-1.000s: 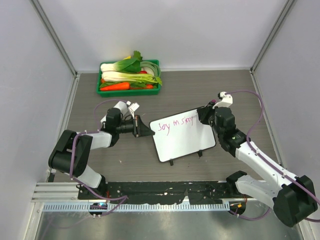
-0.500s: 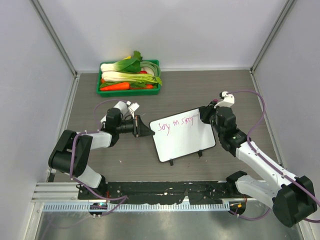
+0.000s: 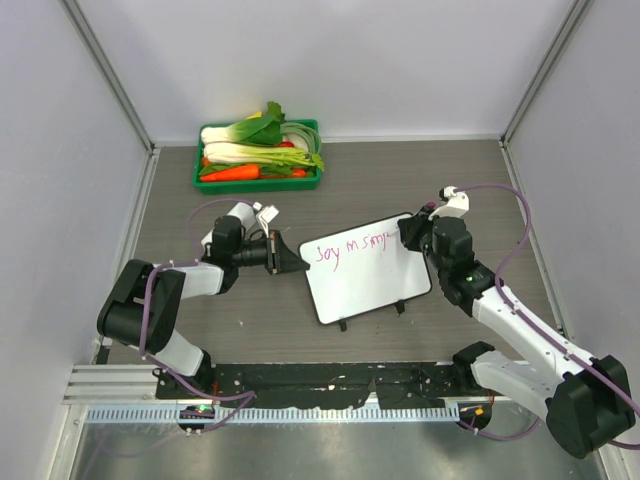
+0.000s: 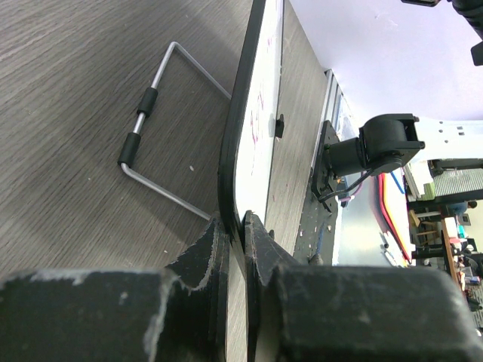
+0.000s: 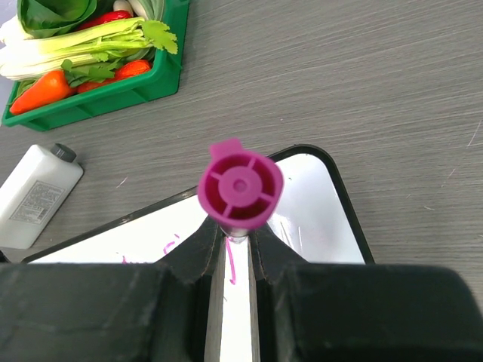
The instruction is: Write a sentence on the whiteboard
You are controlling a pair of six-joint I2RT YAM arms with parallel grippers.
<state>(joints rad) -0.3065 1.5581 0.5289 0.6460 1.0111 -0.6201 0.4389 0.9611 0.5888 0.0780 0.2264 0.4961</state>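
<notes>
Judging by the overhead view, the writing is well under way. The sentence [image 3: 350, 246] runs as one line of thin pink cursive along the far edge of the whiteboard [image 3: 368, 275], from near its left corner almost to the right one. The white face below it is bare. The words are small but partly readable, and the line looks unfinished. My guess is that at most a last word or stroke is left, and then the pen must be lifted away.

The right pincer [image 3: 410, 232] is closed tight on a magenta marker [image 5: 240, 188]. The marker is held with its butt end toward the wrist camera and its tip hidden beneath. The board's far right corner lies directly under this pincer, and a pink stroke shows just below its fingers. Whether the tip touches the surface cannot be seen.

The left pincer [image 4: 235, 230] is nearly shut, clamped on the board's left edge, which sits between its two jaws. From that pincer the board stretches away, propped off the worktop [image 4: 68, 90] on a wire stand [image 4: 151, 143]. A green tray [image 3: 255, 184] of vegetables lies well beyond both pincers, apart from the board.
</notes>
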